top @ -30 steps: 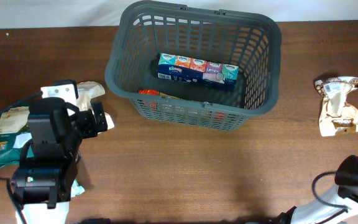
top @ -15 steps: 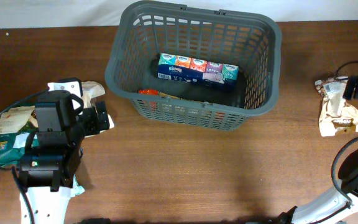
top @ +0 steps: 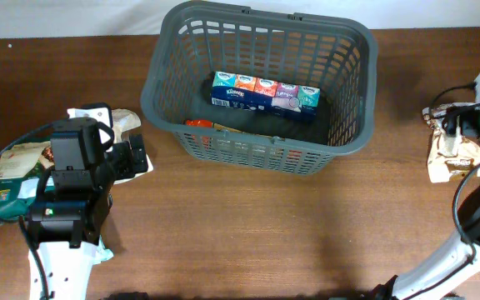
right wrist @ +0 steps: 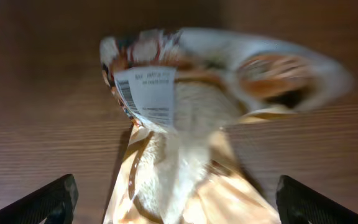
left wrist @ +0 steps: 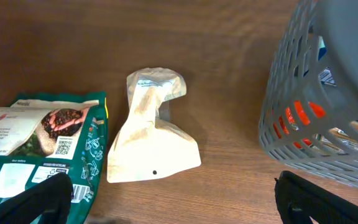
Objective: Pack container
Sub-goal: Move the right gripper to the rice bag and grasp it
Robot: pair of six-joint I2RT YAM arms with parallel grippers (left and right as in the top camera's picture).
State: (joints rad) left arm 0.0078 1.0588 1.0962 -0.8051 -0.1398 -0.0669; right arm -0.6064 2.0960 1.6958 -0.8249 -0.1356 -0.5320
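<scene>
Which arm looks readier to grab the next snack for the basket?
Right, probably. The right gripper hangs open straight above the brown snack pack, which fills its wrist view between the fingers. The left gripper is open too, but its beige pouch lies further ahead.

The overhead camera looks straight down on the whole bench (top: pixel 248 233). The left wrist camera sits high by the left edge, facing a pale pouch (left wrist: pixel 151 143) and the wall of the basket (left wrist: pixel 347 93). The right wrist camera hangs close over a snack pack (right wrist: pixel 185 143) at the right edge. Overhead takes in all three.
</scene>
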